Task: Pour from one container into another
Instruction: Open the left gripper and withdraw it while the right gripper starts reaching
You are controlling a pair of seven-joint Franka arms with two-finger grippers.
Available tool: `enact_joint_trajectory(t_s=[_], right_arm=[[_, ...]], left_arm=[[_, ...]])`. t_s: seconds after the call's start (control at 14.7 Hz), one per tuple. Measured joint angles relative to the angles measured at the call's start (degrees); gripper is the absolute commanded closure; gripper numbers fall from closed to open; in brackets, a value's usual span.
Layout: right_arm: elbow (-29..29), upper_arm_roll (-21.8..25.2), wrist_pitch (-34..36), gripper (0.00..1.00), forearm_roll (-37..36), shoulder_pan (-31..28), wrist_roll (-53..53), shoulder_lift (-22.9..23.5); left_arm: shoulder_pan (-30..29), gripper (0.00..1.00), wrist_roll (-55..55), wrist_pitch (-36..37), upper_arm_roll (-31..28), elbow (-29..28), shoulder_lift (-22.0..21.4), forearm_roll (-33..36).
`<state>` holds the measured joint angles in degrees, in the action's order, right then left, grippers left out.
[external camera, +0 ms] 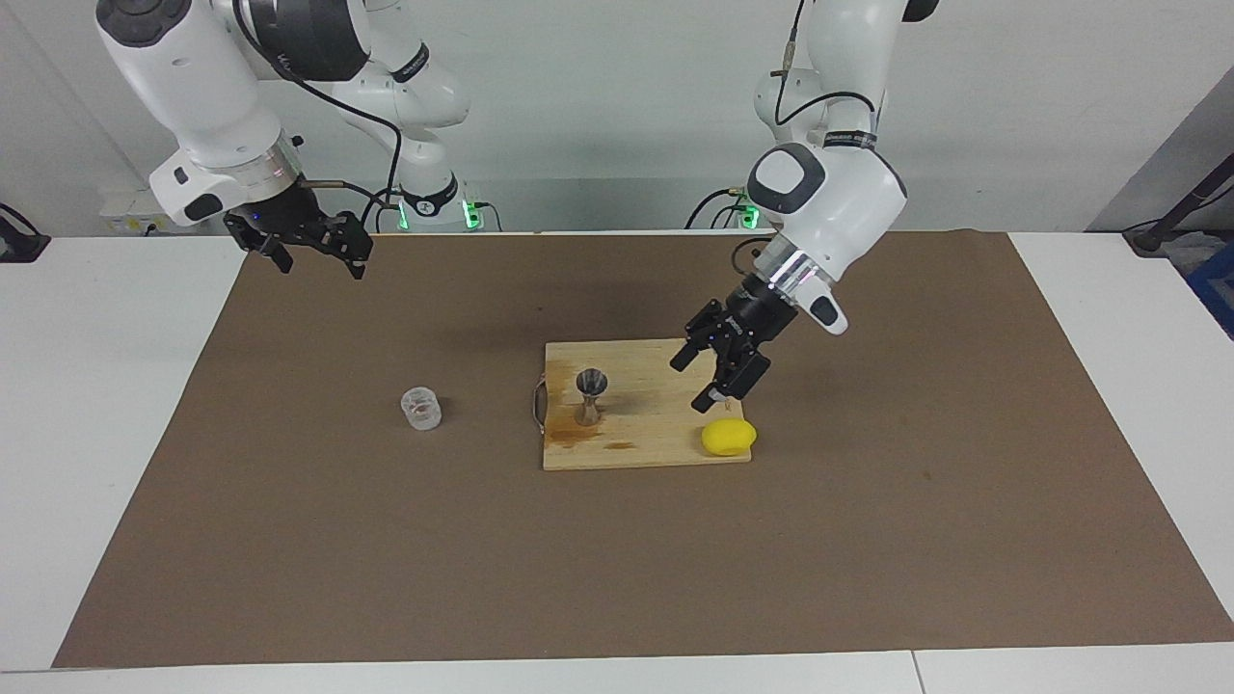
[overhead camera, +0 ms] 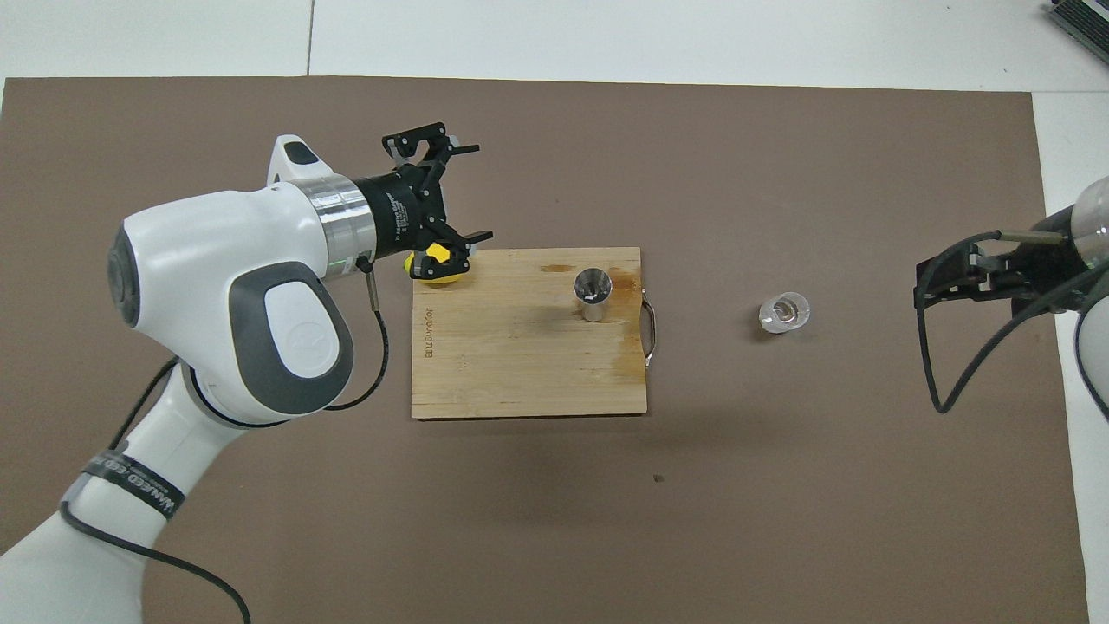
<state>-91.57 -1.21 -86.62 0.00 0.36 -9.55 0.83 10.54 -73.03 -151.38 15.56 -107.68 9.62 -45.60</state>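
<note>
A steel jigger (external camera: 590, 395) stands upright on a cutting board (external camera: 656, 448); the clear cup (external camera: 421, 408) sits beside it, toward the right arm's end. The left gripper (external camera: 725, 371) hovers, jaws apart, over the board near a lemon (external camera: 728, 437). The right gripper (external camera: 313, 246) waits, jaws apart. Pouring not yet begun; next, draw the left arm back.

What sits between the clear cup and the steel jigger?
Only bare brown mat and the cutting board's metal handle separate clear cup from jigger, in both views.

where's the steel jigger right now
The jigger stands upright on the wooden board, at its handle end, between the clear cup and the lemon.
</note>
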Motion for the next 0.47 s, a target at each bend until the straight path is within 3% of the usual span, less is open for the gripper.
enact_joint_trajectory(t_s=[0.2, 0.47], right_arm=[[0.0, -0.1, 0.0, 0.0, 0.0, 0.0, 0.0, 0.0], [0.0, -0.3, -0.1, 0.01, 0.0, 0.1, -0.7, 0.0]], left_arm=[[-2.6, 0.0, -0.6, 1.9, -1.1, 0.1, -2.1, 13.0], [-5.9, 0.0, -1.2, 13.1, -1.8, 0.5, -5.5, 32.3]])
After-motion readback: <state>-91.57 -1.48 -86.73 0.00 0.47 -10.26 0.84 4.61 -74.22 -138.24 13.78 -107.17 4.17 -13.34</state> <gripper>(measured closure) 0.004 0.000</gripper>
